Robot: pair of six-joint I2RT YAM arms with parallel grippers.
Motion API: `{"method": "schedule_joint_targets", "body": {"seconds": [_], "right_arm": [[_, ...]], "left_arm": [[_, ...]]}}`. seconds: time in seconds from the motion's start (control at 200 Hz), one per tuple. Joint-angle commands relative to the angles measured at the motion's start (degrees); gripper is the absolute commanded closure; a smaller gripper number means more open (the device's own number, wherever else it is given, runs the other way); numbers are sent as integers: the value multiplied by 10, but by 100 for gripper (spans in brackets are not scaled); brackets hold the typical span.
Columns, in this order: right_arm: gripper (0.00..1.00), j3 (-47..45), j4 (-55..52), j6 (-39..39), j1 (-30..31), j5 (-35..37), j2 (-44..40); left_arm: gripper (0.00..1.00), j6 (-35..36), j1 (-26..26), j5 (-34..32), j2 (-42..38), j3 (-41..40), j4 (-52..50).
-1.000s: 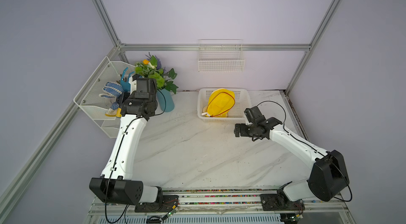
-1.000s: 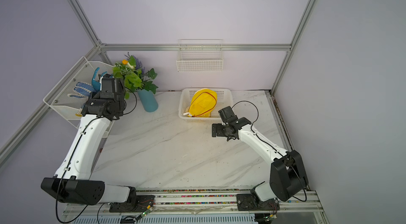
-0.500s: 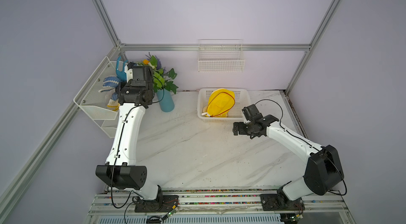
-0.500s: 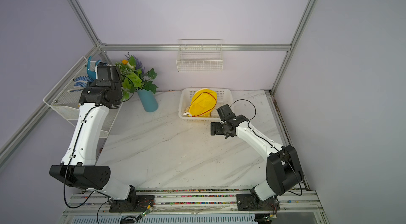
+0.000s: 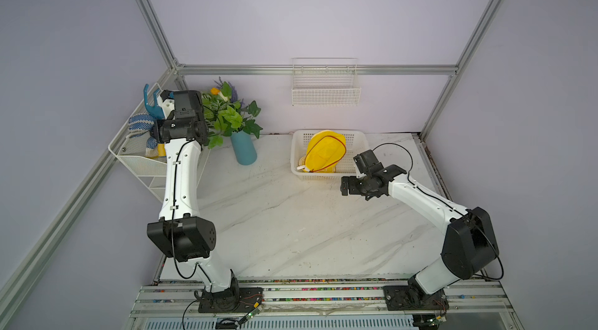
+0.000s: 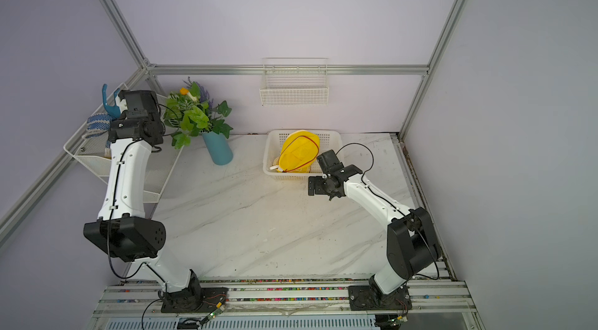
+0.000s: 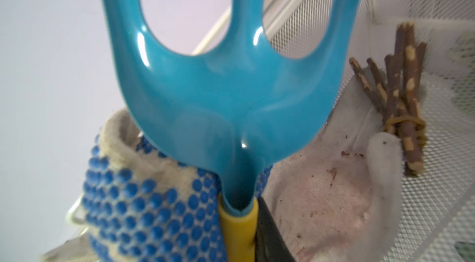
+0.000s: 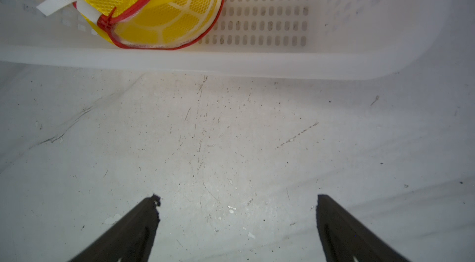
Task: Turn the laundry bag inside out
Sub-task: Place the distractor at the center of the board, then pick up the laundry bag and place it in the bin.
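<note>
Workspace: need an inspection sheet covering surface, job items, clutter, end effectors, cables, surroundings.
Surface: marble tabletop, scratches and specks, no spills seen.
Job's things: laundry bag, yellow mesh, red trim, lying in white basket, untouched.
Clutter: blue vase with plant; corner rack holding dotted glove and twig bundle.
End effectors: left end effector shut on garden fork above the rack; right end effector open over the table beside the basket, empty.
Cables: black cable loops free above right wrist; no snag seen.
Surroundings: wire wall basket, aluminium frame, plain walls.
</note>
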Motion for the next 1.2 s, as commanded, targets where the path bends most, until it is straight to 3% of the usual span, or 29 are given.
{"method": "schedule_joint_targets", "body": {"seconds": [0.0,0.075,0.16,0.175,0.455,0.63,0.78,0.975,1.195], "right_arm": [[0,13,-13,6,-2,10,2],[0,16,-17,7,-3,12,4],[0,18,-17,8,-3,11,6],[0,18,-18,8,-3,12,6],[0,43,-27,4,-2,18,13],[0,118,-30,-8,-2,30,27],[0,207,-28,-2,-2,18,96],[0,354,-31,4,-7,71,222],[0,515,-79,3,-21,131,382]], "left_arm": [[93,-55,12,76,11,17,-59],[40,-63,10,122,2,17,-58],[3,-64,-4,159,-20,18,-49],[0,-64,-7,165,-25,17,-46],[0,-115,-74,222,-121,2,-47],[0,-175,-207,272,-133,26,-100],[7,-274,-284,349,-154,-46,-78],[5,-339,-309,412,-171,-170,-18],[4,-341,-316,437,-174,-181,-22]]}}
